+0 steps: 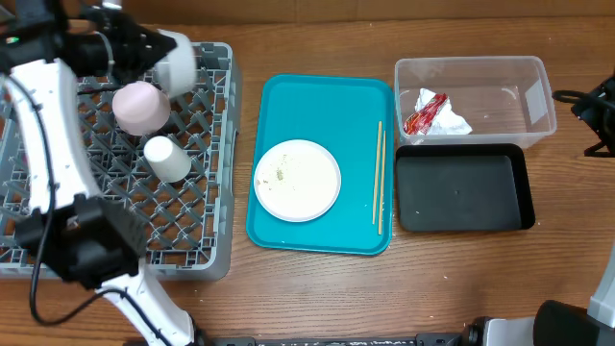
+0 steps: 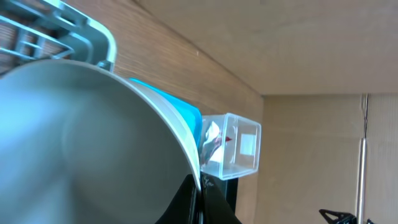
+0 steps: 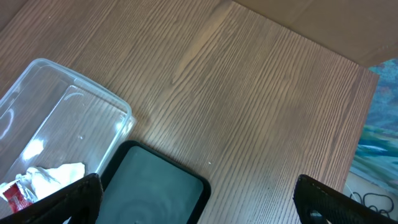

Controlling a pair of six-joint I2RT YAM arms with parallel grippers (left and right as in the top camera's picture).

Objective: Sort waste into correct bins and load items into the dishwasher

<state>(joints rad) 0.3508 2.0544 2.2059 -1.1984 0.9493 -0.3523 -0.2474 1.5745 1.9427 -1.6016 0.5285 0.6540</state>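
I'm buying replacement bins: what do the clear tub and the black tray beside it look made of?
Clear tub: likely glossy transparent plastic; the wood table shows through its walls. Black tray: likely plastic, matte with a faint sheen; coated metal cannot be ruled out.

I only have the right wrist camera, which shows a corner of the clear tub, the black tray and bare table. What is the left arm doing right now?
Observer: The left hand is shut on a white bowl at the upper right corner of the grey rack, as seen from overhead.
Operator: Is anything in the rack?
Observer: Yes, a pinkish bowl and a small white cup sit on its grid.
Operator: What is left to load?
Observer: One white plate lies on the teal tray, with chopsticks beside it.
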